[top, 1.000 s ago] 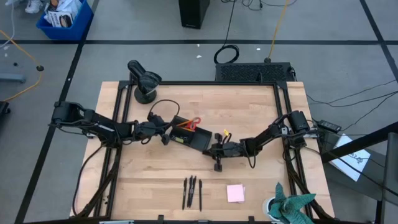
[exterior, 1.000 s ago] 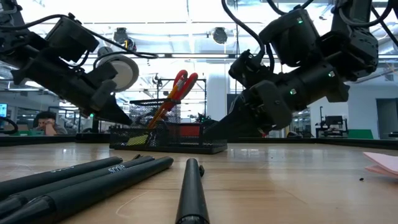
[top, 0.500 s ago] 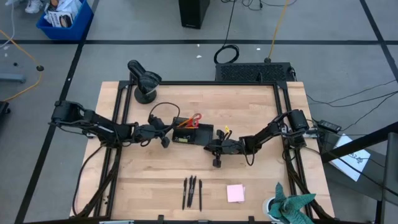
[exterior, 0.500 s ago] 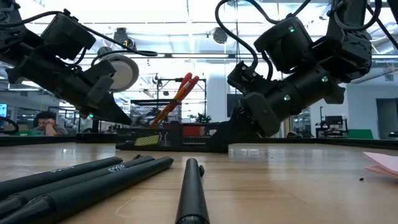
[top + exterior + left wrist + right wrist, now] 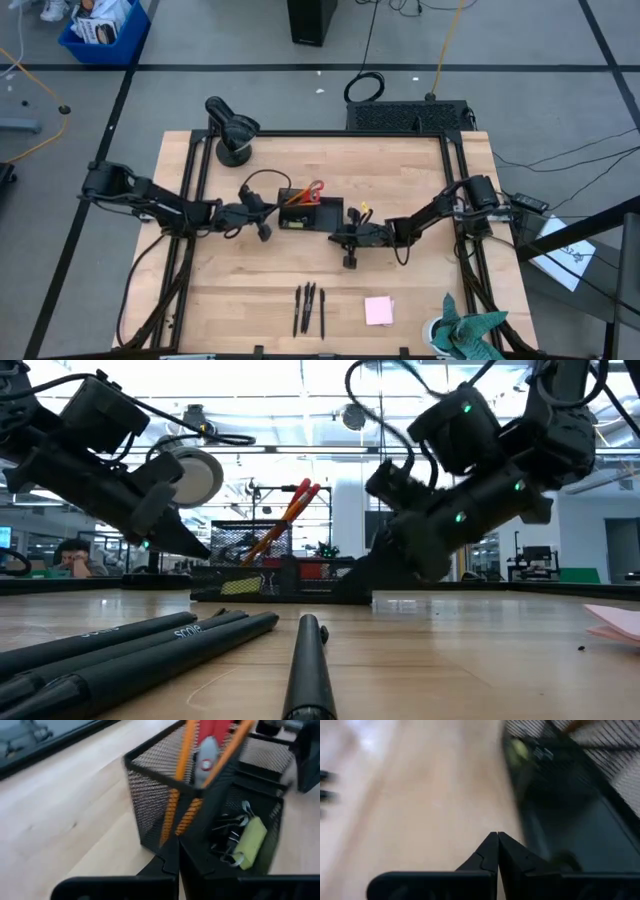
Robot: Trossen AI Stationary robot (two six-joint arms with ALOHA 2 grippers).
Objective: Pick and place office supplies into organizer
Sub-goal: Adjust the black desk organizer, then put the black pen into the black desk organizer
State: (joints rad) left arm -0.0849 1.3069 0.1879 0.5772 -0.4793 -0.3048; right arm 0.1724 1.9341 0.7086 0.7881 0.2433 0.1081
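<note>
Now left gripper (image 5: 264, 229), right gripper (image 5: 335, 238) (both pinched closed, empty) flank organizer (image 5: 311, 214).

Table (image 5: 400, 180) pale wood, smooth, visible grain, slight sheen. Organizer (image 5: 165, 785) black wire mesh, matt. Pens (image 5: 150, 645) matt black plastic. Scissors (image 5: 212, 732) handles glossy red plastic, metal pivot. Cloth (image 5: 470, 330) teal, crumpled. Sticky-note pad (image 5: 378, 310) pink paper.

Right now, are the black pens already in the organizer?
No, the black pens lie on the table, apart from the organizer.
</note>
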